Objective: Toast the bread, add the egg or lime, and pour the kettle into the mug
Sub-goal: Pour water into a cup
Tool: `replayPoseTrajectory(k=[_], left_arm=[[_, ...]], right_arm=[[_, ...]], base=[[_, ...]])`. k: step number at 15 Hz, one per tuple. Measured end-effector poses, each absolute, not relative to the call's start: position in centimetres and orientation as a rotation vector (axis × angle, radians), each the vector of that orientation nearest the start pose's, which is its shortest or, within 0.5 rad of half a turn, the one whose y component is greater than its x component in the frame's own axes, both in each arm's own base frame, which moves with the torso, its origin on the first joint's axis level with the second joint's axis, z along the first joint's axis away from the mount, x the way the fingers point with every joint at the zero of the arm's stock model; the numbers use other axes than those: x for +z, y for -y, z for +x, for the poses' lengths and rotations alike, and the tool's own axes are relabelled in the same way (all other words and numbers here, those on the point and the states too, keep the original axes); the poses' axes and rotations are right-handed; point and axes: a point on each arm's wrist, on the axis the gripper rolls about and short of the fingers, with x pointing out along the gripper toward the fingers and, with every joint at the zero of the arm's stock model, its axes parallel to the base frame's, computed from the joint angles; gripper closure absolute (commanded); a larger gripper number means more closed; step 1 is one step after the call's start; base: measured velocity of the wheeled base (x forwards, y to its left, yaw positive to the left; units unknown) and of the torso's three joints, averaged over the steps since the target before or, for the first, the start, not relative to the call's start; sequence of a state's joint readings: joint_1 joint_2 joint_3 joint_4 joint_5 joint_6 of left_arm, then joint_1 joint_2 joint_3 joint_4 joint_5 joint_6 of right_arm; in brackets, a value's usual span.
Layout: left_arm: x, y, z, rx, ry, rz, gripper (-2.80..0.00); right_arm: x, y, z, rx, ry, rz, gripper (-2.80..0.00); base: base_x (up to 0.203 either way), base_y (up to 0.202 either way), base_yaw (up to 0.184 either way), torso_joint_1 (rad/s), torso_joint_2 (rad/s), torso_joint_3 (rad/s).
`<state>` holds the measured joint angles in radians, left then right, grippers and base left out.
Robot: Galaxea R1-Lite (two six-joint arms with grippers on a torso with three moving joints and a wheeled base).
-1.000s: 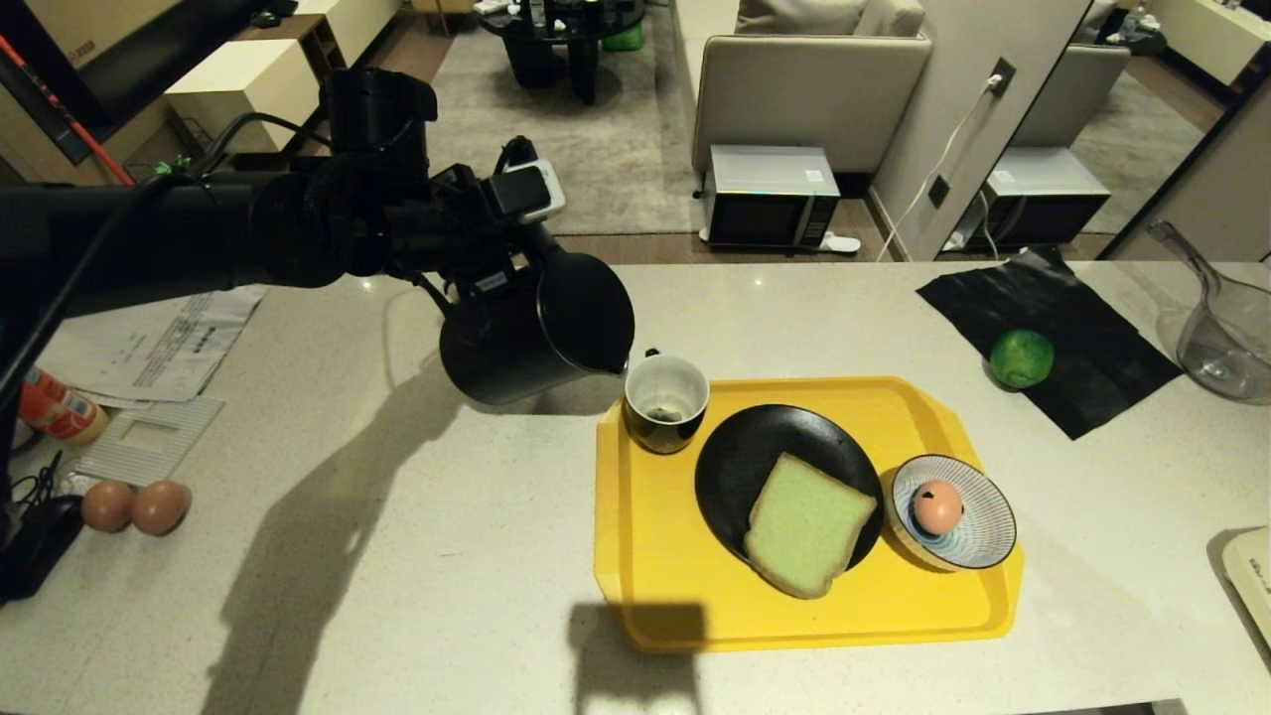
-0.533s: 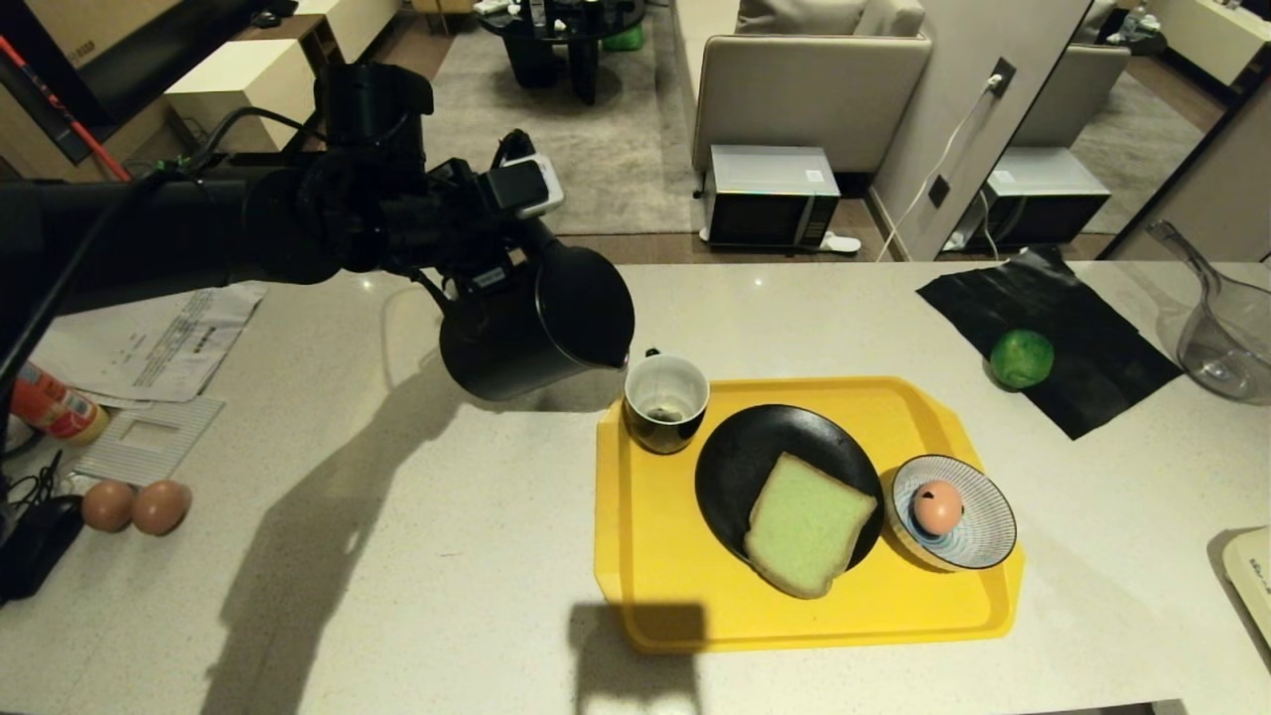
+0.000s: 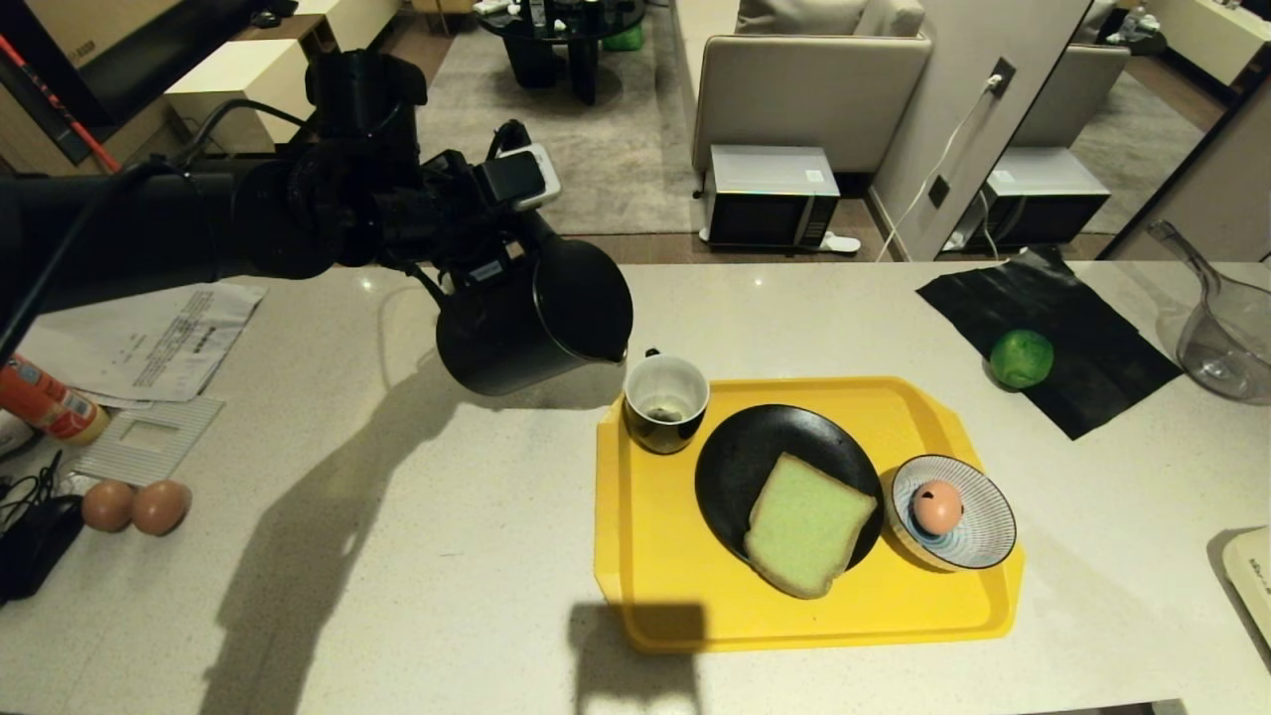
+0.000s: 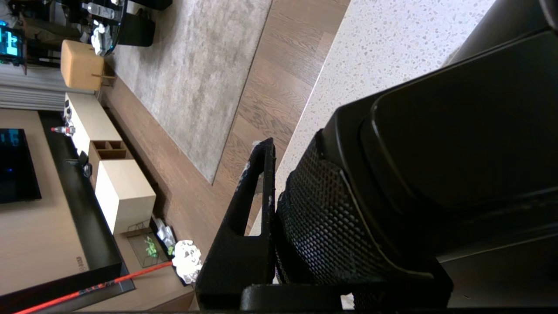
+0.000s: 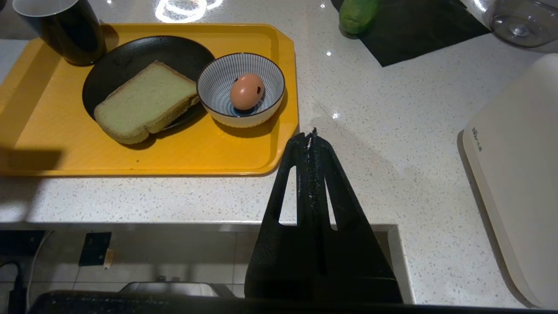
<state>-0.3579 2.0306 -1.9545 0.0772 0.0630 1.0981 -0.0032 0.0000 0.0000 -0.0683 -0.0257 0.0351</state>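
My left gripper (image 3: 469, 266) is shut on the handle (image 4: 322, 218) of the black kettle (image 3: 531, 326) and holds it in the air, tipped to the right. Its spout hangs just left of and above the mug (image 3: 665, 402); I see no stream of water. The mug stands on the far left corner of the yellow tray (image 3: 685, 596). The bread (image 3: 806, 523) lies on a black plate (image 3: 740, 462). The egg (image 3: 936, 506) sits in a striped bowl (image 3: 983, 541). The lime (image 3: 1022, 358) rests on a black cloth. My right gripper (image 5: 310, 137) is shut and empty at the counter's front edge.
Two brown eggs (image 3: 134, 506), papers (image 3: 149, 343) and an orange bottle (image 3: 45, 402) lie at the left of the counter. At the right stand a clear jug (image 3: 1226, 343) and a white appliance (image 3: 1253, 581). The black cloth (image 3: 1062, 298) lies behind the tray.
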Motion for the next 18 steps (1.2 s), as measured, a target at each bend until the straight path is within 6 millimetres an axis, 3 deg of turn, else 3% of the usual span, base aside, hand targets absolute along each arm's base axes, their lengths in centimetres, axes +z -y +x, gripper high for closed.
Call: replayPoseTrajectory(k=[18], left_arm=[[32.9,15.3,37.1,-0.357,0.050,1.119,0.00]], right_arm=[[8.2,0.0,-2.3,-0.024,0.069,0.028,0.00]], base=[[0.000,0.000,0.000,0.016,-0.03,-0.013]])
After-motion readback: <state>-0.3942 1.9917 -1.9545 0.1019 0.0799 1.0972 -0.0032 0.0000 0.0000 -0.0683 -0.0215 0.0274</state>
